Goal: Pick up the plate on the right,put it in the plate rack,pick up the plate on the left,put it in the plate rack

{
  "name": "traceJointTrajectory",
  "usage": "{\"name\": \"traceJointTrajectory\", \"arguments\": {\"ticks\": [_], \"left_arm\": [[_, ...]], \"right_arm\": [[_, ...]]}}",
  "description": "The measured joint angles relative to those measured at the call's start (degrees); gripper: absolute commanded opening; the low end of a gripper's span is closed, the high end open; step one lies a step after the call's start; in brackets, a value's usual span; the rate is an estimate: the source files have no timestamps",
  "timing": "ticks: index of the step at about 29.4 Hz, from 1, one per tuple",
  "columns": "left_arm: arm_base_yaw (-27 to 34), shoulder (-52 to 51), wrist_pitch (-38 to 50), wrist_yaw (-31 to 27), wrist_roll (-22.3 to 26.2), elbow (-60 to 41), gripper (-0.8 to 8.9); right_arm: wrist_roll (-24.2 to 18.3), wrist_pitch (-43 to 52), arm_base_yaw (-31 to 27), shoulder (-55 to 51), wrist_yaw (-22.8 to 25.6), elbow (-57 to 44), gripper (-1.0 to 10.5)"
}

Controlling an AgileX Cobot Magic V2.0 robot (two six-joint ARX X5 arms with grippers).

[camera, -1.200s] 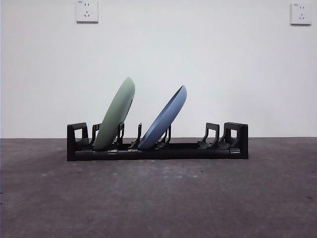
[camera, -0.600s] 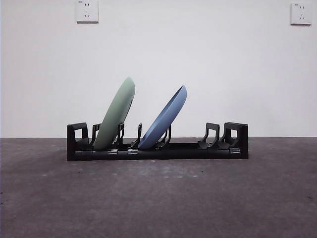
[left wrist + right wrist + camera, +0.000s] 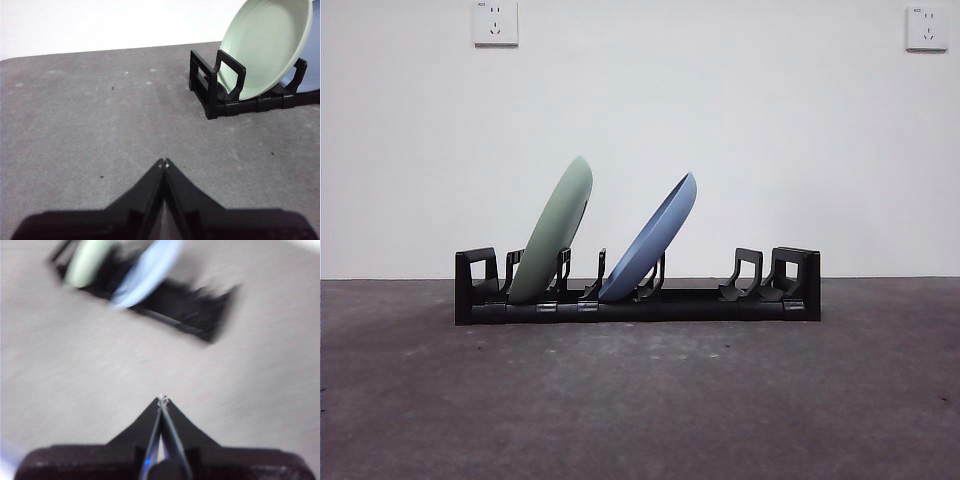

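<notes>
I am counting two plates, one rack, two pincers and two wall sockets. The plate rack (image 3: 638, 290) is sitting across the middle of the counter (image 3: 640, 400), long, low and made of black plastic, with boxy ends and a row of curved upright prongs. Both plates are standing in it, leaning with their top rims tipped toward 1 o'clock in the front view. The green plate (image 3: 554, 232) is resting in the slots near the rack's 9 o'clock end, a smooth, pale, matte round dish. The blue plate (image 3: 655, 240) is sitting just at 3 o'clock of it, near the rack's middle, equally smooth and round, apart from the green one. The slots toward the rack's 3 o'clock end are holding nothing.

The counter is showing a dark grey, rough, speckled surface. Behind it a plain white wall is carrying two white sockets, one (image 3: 496, 22) at 11 o'clock and one (image 3: 927, 27) at 1 o'clock of the front view.

I am seeing the left pincer (image 3: 164, 163) with its two black jaws pressed together, gripping nothing, hovering over bare counter well apart from the rack's boxy end. The right pincer (image 3: 162, 399) is likewise closed on nothing, above the counter; its view is blurred, the rack and plates showing only as smeared shapes in the distance.
</notes>
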Motion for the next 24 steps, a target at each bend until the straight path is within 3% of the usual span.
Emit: {"name": "traceJointTrajectory", "arguments": {"ticks": [2, 5, 9, 16, 24], "left_arm": [[0.0, 0.2, 0.0, 0.0, 0.0, 0.0, -0.03], [0.0, 0.6, 0.0, 0.0, 0.0, 0.0, -0.03], [0.0, 1.4, 0.0, 0.0, 0.0, 0.0, -0.03], [0.0, 1.5, 0.0, 0.0, 0.0, 0.0, -0.03], [0.0, 1.6, 0.0, 0.0, 0.0, 0.0, -0.03]], "right_arm": [[-1.5, 8.1, -5.2, -4.0, -0.9, -0.1, 0.0], [-1.2, 17.7, -13.7, -12.9, -9.9, -0.5, 0.0], [-3.3, 24.5, -25.6, -25.2, -6.6, -7.6, 0.0], [-4.2, 39.2, -32.4, -38.5, -9.0, -30.7, 0.0], [-2.2, 53.3, -33.5, -53.5, -9.0, -63.4, 0.0]]}}
